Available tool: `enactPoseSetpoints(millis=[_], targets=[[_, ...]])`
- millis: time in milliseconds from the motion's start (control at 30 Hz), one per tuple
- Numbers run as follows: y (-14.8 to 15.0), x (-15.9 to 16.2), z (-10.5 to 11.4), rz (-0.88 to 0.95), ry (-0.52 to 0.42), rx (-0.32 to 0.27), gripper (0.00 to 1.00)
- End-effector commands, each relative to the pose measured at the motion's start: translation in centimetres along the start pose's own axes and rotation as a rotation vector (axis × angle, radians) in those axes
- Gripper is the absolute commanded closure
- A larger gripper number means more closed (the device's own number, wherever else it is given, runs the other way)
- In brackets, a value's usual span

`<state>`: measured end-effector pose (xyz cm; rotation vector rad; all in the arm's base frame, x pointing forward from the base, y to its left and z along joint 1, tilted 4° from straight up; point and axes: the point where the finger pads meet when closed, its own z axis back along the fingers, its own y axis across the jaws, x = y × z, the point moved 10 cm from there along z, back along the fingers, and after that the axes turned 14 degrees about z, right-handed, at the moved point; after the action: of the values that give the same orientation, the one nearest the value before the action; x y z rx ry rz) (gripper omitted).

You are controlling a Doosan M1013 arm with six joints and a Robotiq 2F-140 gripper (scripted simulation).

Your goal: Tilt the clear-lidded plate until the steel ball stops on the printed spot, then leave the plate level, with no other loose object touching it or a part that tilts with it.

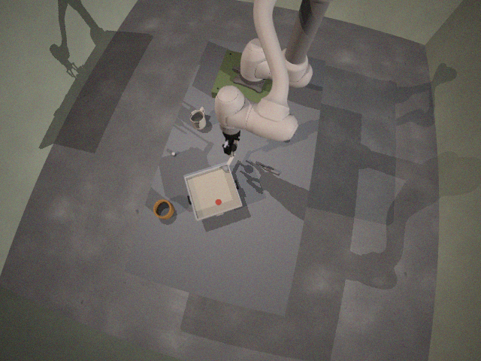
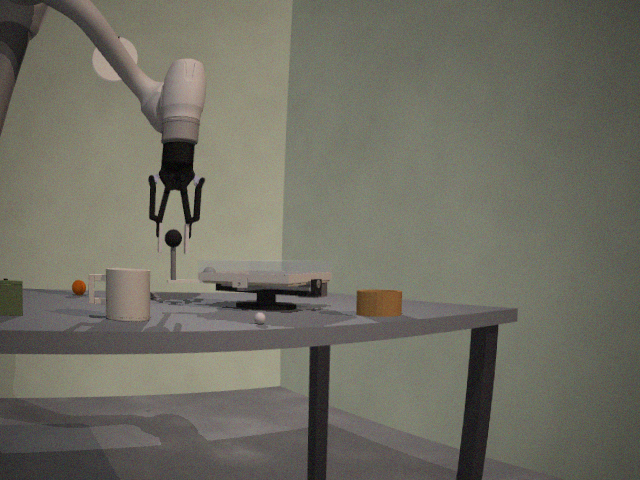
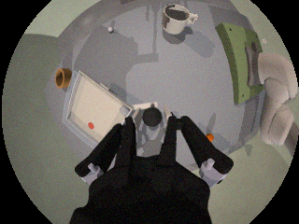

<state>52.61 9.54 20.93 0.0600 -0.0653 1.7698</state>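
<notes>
The square, cream-floored plate with a clear lid (image 2: 268,276) sits on a dark central pedestal (image 2: 265,301) on the grey desk (image 2: 439,314), presumably so that it can rock about that pivot. A thin arm runs from its left edge to an upright grey stem topped by a black ball knob (image 2: 173,238), most likely the lever for tilting it. The black two-fingered tool (image 2: 171,242) hangs point-down with its tips at either side of the knob. Its fingers stand partly open, about a third of their range, and grip nothing yet; the knob lies between them with gaps showing on both sides.

From above, the small steel ball (image 1: 225,168) rests in the plate's far right corner, the corner nearest the tool. The printed red spot (image 1: 218,201) lies toward the near edge, well apart from it. The plate looks level.
</notes>
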Motion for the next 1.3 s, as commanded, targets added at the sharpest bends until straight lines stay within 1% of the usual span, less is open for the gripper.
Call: enactPoseSetpoints(millis=[0,667,700,1267], targets=[[0.0,0.0,0.01,0.0,0.0,0.0,0.64],[0.0,0.0,0.01,0.0,0.0,0.0,0.64],[0.0,0.0,0.01,0.0,0.0,0.0,1.0],[0.0,0.0,0.01,0.0,0.0,0.0,1.0]])
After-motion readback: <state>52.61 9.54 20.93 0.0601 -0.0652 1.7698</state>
